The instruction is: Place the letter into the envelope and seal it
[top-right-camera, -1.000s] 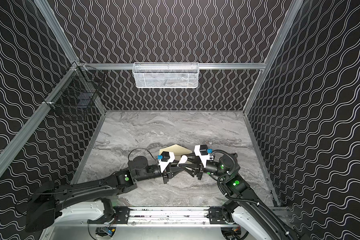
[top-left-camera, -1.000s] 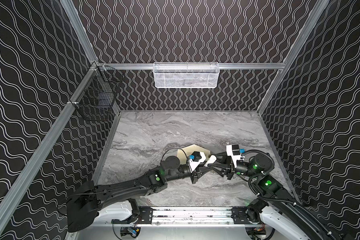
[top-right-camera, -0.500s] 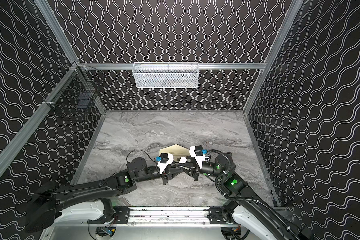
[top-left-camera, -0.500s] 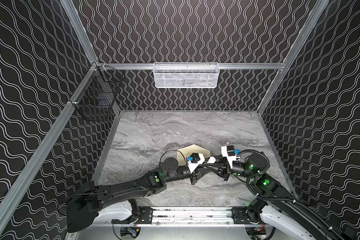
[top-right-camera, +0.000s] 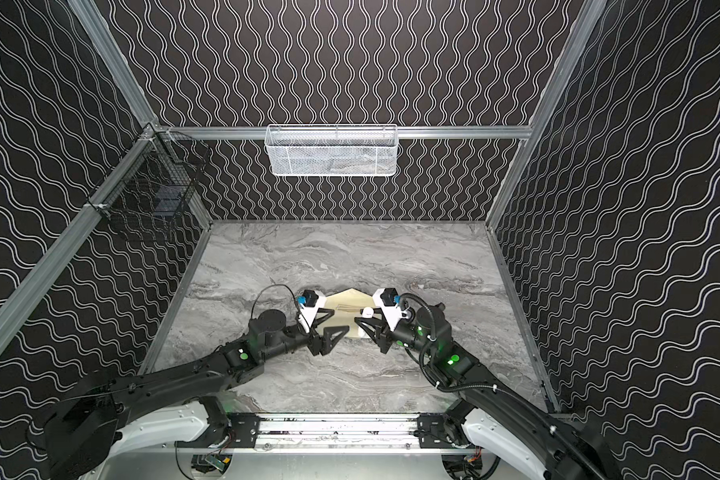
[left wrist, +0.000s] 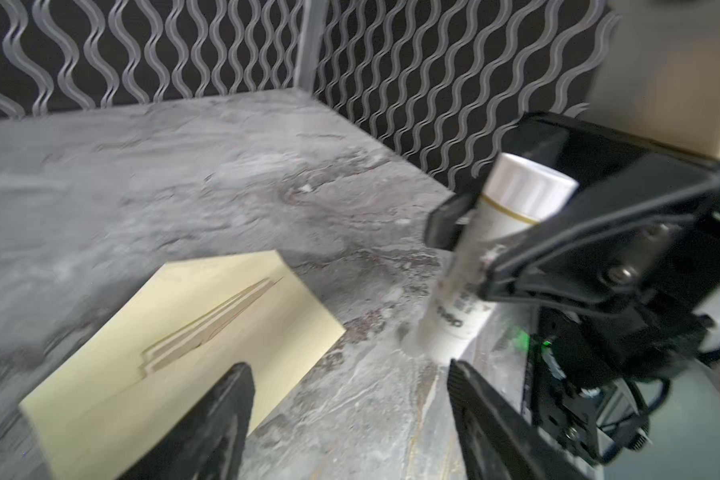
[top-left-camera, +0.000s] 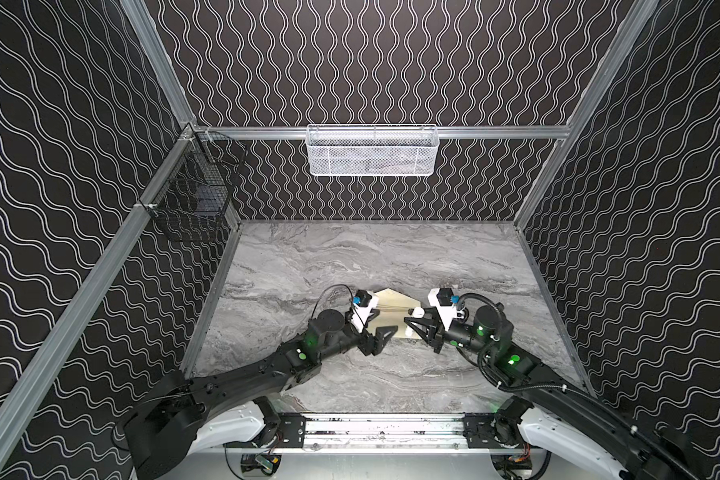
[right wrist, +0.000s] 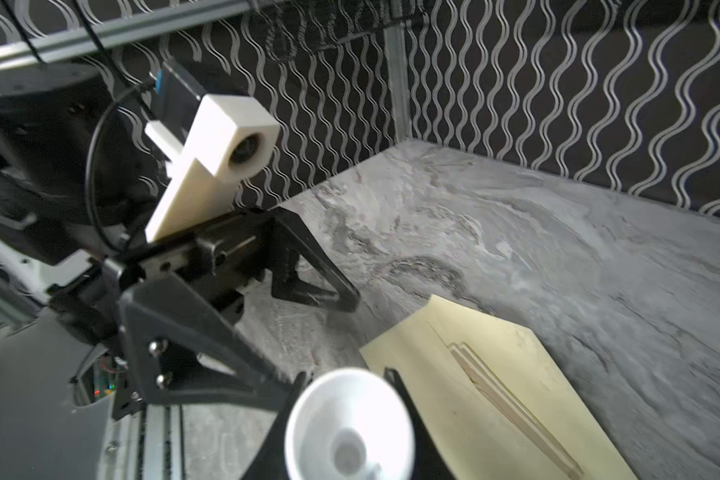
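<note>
Beside the envelope [left wrist: 233,332], my right end effector [left wrist: 472,249] pinches a white stick [left wrist: 512,199], presumably to glue it shut. My left end effector [left wrist: 346,368] stands spread, holding nothing.

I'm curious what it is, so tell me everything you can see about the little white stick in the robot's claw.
The white stick is a smooth, plastic-looking tube with a ribbed white cap, a thin gold ring below it and dark print lower down. It stands tilted, cap up, pinched across its middle by the right gripper, beside the cream envelope. Whether its bottom end touches the table is unclear.
</note>
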